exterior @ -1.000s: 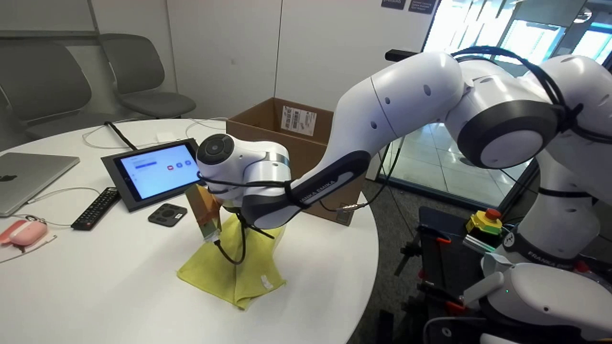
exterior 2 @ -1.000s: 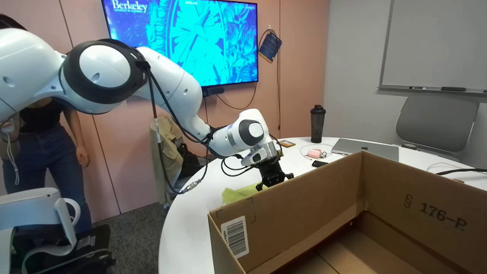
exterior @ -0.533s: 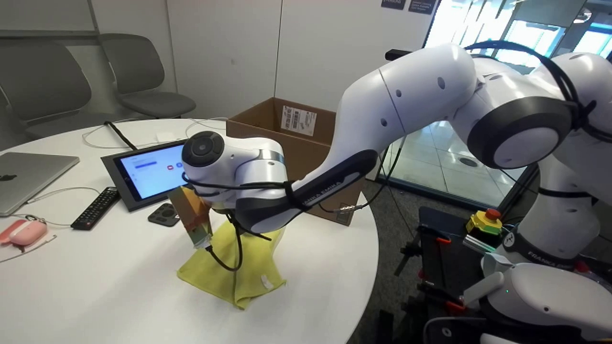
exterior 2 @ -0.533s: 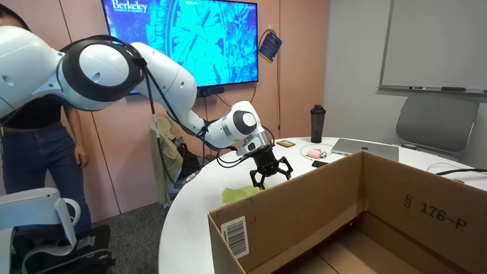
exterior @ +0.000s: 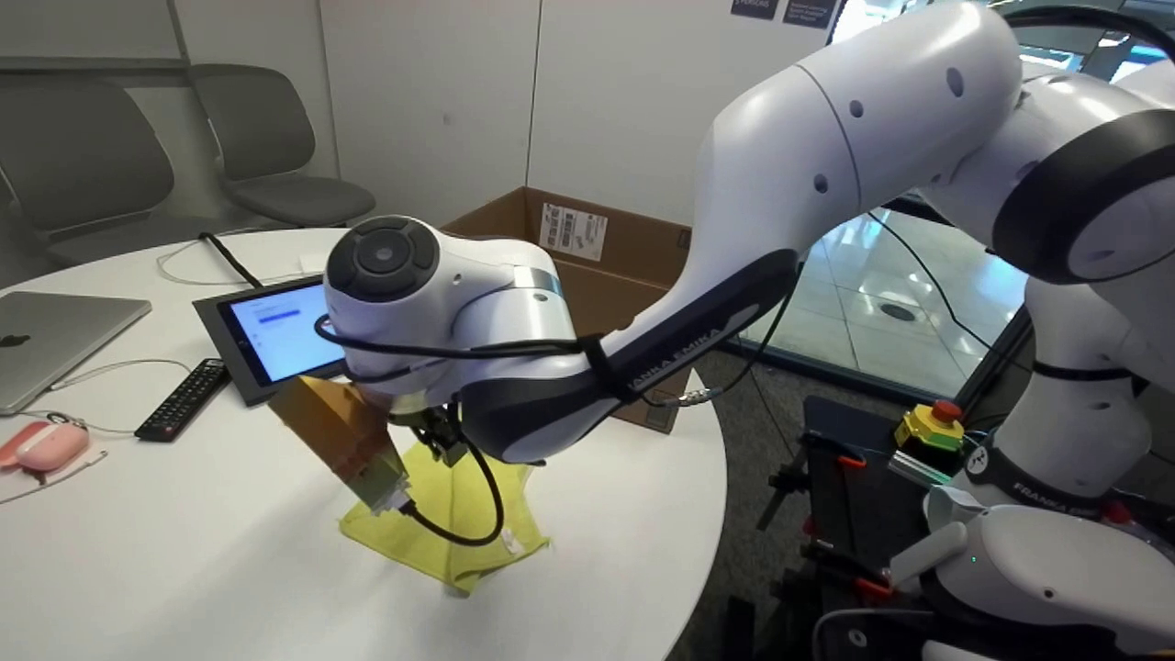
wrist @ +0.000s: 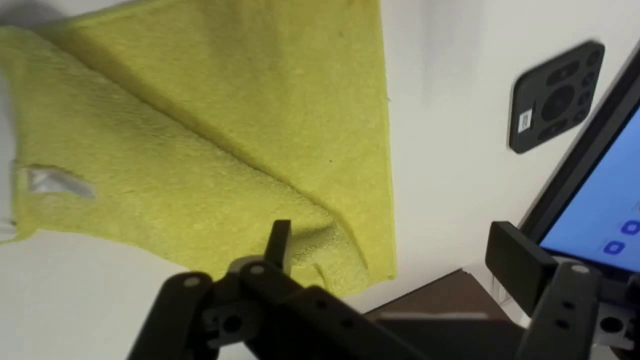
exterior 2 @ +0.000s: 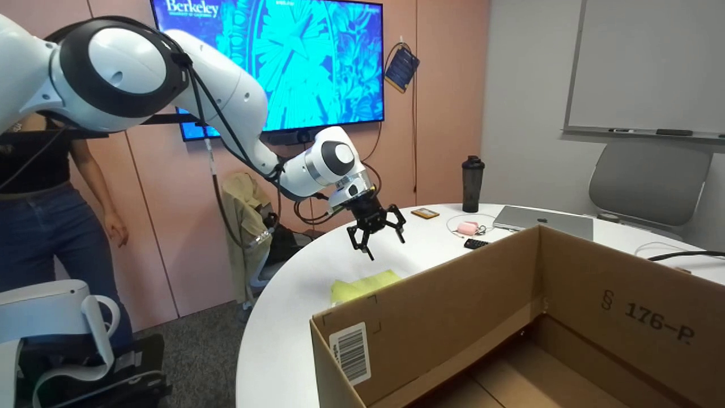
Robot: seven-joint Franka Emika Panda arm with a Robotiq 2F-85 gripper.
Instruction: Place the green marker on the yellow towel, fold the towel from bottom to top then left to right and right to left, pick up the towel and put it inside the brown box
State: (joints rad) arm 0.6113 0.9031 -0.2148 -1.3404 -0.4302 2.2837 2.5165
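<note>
Yellow towel (wrist: 235,135): lay beside the brown box (exterior 2: 453,306), partly folded over; further folds probably remained.
Jaws: had just opened wide and lifted, holding nothing; so this fold was presumably let go.
Green marker: could not be seen.

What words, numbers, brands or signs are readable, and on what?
"Berkeley": blue rectangular wall screen
"§ 176-P.": brown rectangular cardboard box
"FRANKA EMIKA": white jointed robot arm, partly obscured
"PERSONS", faint: dark rectangular wall sign
Apple logo: flat silver laptop
Too small or blurred: line under "Berkeley"; box's white labels; white tag on yellow cloth towel; sticker on small black remote; text on black-framed tablet; neighbouring sign.
</note>
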